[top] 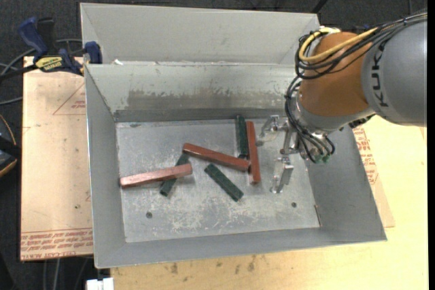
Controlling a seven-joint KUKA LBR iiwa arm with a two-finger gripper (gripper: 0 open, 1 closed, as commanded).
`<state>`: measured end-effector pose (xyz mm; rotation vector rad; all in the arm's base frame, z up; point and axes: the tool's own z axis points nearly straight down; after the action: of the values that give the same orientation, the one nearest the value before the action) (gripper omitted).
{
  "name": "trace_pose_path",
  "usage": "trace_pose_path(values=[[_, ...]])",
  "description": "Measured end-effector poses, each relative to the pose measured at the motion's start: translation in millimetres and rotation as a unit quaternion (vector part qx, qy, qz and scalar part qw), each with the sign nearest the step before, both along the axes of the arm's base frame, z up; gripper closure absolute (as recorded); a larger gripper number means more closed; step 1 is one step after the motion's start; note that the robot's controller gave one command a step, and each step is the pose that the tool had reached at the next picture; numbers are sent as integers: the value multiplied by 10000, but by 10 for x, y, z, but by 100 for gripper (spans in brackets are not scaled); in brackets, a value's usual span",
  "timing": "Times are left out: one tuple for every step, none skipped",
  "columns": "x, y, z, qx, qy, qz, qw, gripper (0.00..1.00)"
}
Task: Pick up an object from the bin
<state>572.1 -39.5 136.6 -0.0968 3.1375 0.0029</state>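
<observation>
My gripper (278, 151) hangs low over the right part of the bin floor, its two metal fingers spread apart with nothing between them. Just left of it lies a long red-brown stick (253, 153), running front to back, apart from the fingers. A dark green stick (241, 134) lies alongside that one, further left. Another red-brown stick (216, 156) slants across the middle and meets the first at its right end. A short dark green stick (224, 183) lies in front of it.
A pale red stick (156, 177) lies on the left of the floor, over a small dark green stick (172, 176). The orange wrist cover and cables hang above the bin's right wall.
</observation>
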Motion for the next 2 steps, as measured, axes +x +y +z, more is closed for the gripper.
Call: trace_pose_path(values=[[54, 313, -131, -7, 7, 278, 9996, 0], [408, 467, -601, -1, -103, 308, 9995, 100]])
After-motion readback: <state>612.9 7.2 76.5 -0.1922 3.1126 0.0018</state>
